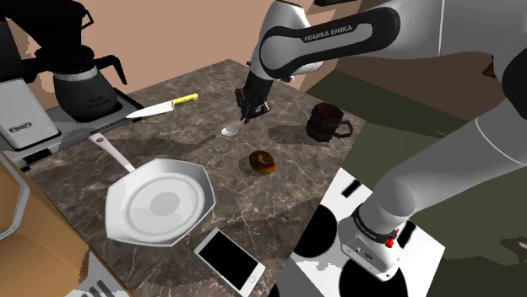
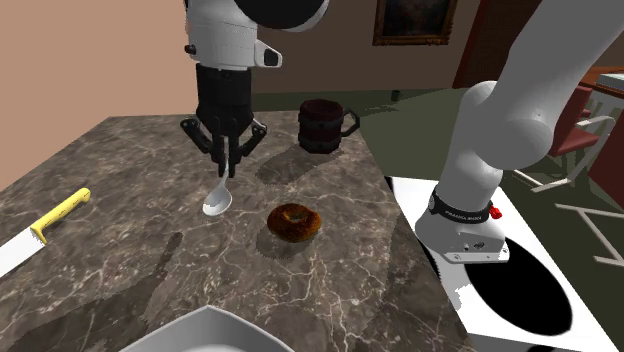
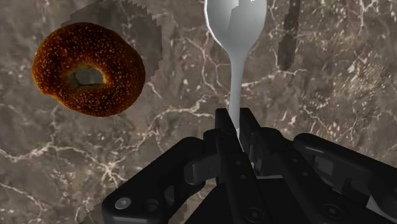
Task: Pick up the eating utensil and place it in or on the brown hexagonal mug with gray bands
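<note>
**Shoulder view:** I watch the white arm reach over the dark marbled counter [image 1: 203,135], its black claw [image 1: 246,115] pointing down and clamped on the handle of a pale spoon [image 1: 230,129]. The spoon's bowl hangs close above the stone. The dark brown mug [image 1: 325,122] stands upright well apart from the spoon, toward this view's right, near the counter's far edge. A bagel [image 1: 264,162] lies between the two, nearer the camera. A yellow-handled knife [image 1: 165,107], a white pan [image 1: 160,202], a phone [image 1: 230,260] and a black coffee maker [image 1: 84,80] share the counter.

**Second exterior view:** The claw [image 2: 228,160] hangs left of centre with its fingers pinched on the handle. The spoon [image 2: 218,203] is held nearly level, bowl toward this camera. I cannot tell whether the bowl touches the counter [image 2: 120,170]. The bagel [image 2: 294,222] lies just beside the bowl, on this view's right. The mug [image 2: 322,125] sits behind it, handle turned to the right. The knife [image 2: 45,228] lies at the left edge.

**Wrist view:** The claw [image 3: 236,130] grips the thin handle between both fingers. The spoon [image 3: 235,25] points straight out from the claw. The bagel [image 3: 121,63] rests on the counter [image 3: 331,83] off to one side.
</note>
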Controlling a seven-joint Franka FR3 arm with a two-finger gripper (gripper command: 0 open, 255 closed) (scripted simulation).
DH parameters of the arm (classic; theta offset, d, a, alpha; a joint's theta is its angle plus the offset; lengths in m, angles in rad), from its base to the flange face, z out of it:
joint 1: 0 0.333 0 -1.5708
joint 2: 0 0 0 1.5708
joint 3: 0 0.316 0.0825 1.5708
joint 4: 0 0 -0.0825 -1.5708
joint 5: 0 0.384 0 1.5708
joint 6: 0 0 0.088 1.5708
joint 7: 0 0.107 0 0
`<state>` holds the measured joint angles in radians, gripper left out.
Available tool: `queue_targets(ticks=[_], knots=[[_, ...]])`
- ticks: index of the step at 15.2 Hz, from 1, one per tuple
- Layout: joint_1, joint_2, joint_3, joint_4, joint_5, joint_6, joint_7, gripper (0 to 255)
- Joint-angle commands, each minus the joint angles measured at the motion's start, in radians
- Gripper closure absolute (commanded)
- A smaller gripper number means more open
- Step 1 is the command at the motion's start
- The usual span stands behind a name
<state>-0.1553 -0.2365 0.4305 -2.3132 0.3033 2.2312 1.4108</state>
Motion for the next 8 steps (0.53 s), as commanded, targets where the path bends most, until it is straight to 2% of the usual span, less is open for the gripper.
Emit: queue_targets(ticks=[1, 8], knots=[[0.0, -0.012, -0.003, 0.018, -0.001, -0.03, 0.004, 255], [-0.004, -0.043, -0.015, 0.086, -0.006, -0.127, 0.014, 255]])
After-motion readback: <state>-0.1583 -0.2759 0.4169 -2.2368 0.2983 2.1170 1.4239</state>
